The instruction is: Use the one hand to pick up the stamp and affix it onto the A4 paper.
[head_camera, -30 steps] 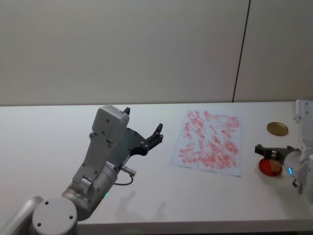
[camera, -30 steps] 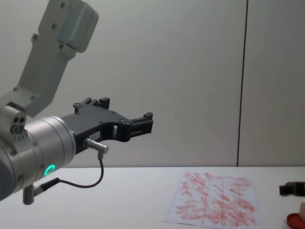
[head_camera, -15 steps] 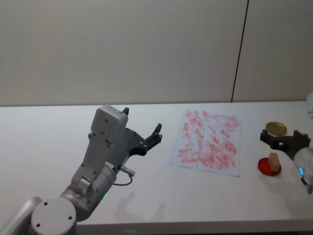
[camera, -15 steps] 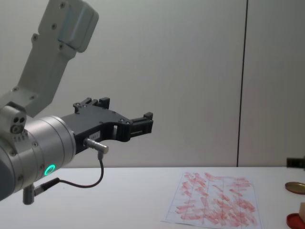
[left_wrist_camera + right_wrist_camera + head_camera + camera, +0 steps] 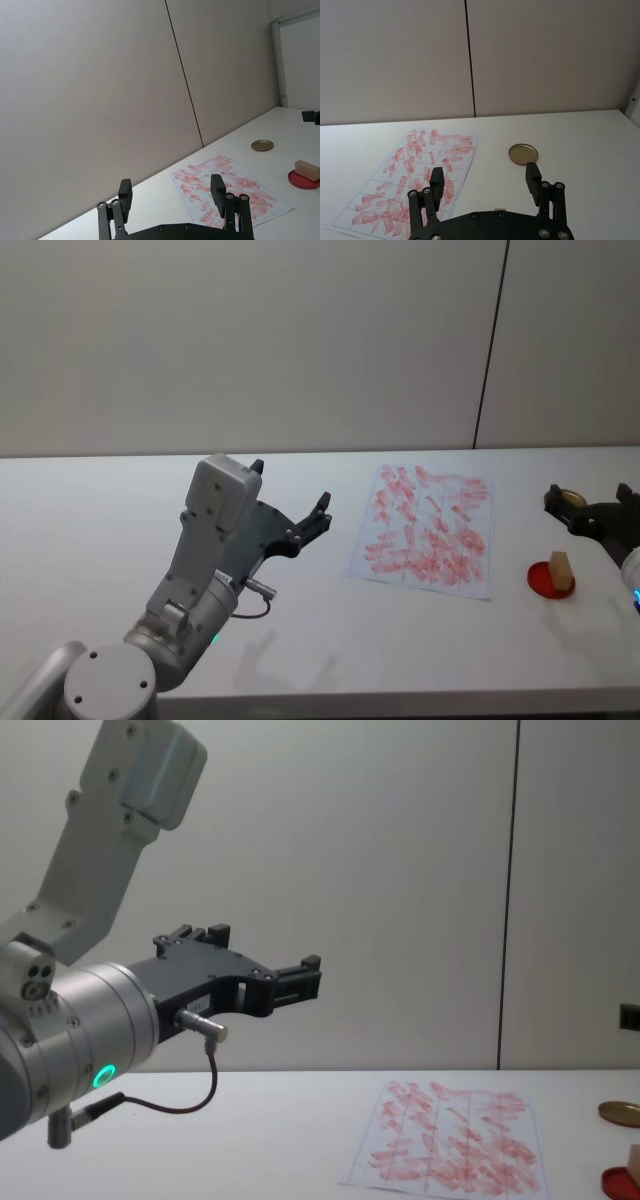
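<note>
Here, on a white desk (image 5: 90, 540) seen from the robot's head, the scene runs from an idle arm on the left to the working arm on the right. The left gripper (image 5: 290, 502), black and two-fingered on a silver-grey arm with a green ring and a black cable, hangs raised above the desk's left half, its jaws spread and pinching nothing. Toward the right of the middle lies the A4 paper (image 5: 428, 530), a white gridded sheet flat on the desk and densely smeared with red stamp marks. To the right of the sheet and apart from it, near the desk's right edge, the stamp (image 5: 560, 571), a small pale tan block, stands on a red round ink pad (image 5: 545, 580). Beyond it, nearer the far edge, lies a gold round lid (image 5: 522, 153). The right gripper (image 5: 597, 506), on the arm with a blue glow at the right edge, hovers high above the desk near the stamp, short of the lid, its jaws spread wide and empty. The stamp looks light, stiff and wooden, so a firm pinch should not harm it; the best hold is probably across its two long side faces, up high, keeping the inked underside clear. Being small and upright, it may tip if nudged off-centre.
</note>
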`<state>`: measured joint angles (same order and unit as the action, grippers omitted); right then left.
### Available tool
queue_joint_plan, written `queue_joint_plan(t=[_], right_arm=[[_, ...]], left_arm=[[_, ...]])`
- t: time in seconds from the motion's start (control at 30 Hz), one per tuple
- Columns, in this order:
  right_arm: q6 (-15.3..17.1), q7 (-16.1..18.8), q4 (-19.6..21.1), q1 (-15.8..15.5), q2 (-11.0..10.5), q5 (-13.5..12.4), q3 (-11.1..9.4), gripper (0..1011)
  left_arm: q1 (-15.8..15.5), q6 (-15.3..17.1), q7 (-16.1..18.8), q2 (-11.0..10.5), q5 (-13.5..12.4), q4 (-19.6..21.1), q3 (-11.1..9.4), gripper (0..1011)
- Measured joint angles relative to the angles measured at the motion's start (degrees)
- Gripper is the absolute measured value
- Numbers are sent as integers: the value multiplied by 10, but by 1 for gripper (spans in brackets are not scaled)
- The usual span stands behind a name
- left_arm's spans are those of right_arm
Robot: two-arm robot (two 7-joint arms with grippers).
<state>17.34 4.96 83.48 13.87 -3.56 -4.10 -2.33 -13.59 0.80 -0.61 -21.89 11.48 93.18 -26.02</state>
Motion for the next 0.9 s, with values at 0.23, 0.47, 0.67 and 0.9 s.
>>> queue_joint_plan(t=[0.23,0.47,0.67,0.9], right_arm=[[-17,-1,20,-16,-17,-13,17,1001],[-50,-4,58,-48,-51,-40,50,1001],[-78,-6,90,-74,-80,-63,78,1001],[-118,-9,135,-113,-121,-95,117,1001]], left_arm=[[0,0,0,0,0,0,0,993],[0,0,0,0,0,0,0,993],[0,0,0,0,0,0,0,993],[0,0,0,0,0,0,0,993]])
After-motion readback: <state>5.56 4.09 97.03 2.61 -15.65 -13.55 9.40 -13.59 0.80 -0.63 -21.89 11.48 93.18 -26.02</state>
